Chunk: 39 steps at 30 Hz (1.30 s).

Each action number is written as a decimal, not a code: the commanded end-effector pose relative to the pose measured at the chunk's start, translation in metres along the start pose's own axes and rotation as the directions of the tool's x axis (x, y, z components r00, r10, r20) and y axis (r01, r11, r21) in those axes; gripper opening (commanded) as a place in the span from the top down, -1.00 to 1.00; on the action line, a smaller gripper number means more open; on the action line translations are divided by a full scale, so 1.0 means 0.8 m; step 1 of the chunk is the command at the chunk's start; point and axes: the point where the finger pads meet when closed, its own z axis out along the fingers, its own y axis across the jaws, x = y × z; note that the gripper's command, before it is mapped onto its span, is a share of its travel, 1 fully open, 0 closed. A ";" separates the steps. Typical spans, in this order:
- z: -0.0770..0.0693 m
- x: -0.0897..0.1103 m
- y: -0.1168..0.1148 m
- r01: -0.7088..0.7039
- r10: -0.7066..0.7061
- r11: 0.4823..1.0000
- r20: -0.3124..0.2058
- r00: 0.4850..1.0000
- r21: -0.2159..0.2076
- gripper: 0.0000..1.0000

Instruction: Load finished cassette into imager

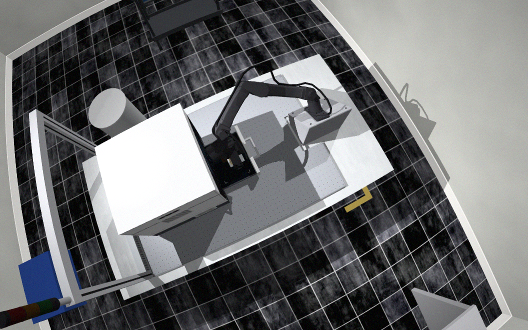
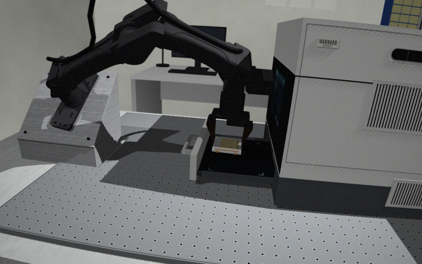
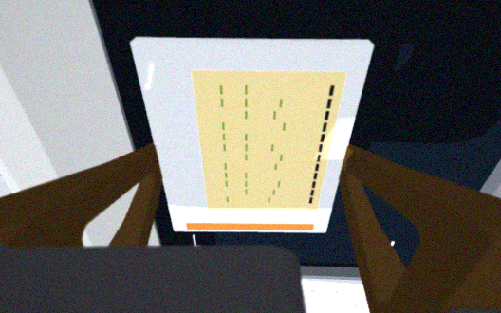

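Observation:
The finished cassette (image 2: 226, 145) (image 3: 257, 138) (image 1: 230, 162) is a white plate with a yellow gel window, dashed bands and an orange stripe at its near end. My gripper (image 2: 227, 141) (image 3: 250, 155) (image 1: 233, 160) is shut on its two long sides. It holds the cassette level and low over the dark glass (image 2: 239, 163) (image 3: 447, 71) (image 1: 241, 175) of the open drawer, towards the back half. I cannot tell whether the cassette touches the glass. White corner marks (image 2: 210, 169) show at the front of the glass. The gel imager (image 2: 353, 98) (image 1: 155, 168) is the big white box to which the drawer belongs.
The drawer's white front panel (image 2: 193, 160) with its handle (image 2: 186, 147) stands to the left of the glass. The arm's grey base block (image 2: 71, 137) (image 1: 311, 125) is farther left. A perforated breadboard (image 2: 173, 213) covers the table in front.

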 end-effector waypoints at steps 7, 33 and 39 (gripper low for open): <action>0.007 -0.011 -0.005 0.016 -0.016 1.000 0.005 1.000 0.026 1.00; -0.011 -0.001 -0.021 -0.014 0.013 0.998 0.016 1.000 0.065 1.00; -0.011 -0.001 -0.021 -0.014 0.013 0.998 0.016 1.000 0.065 1.00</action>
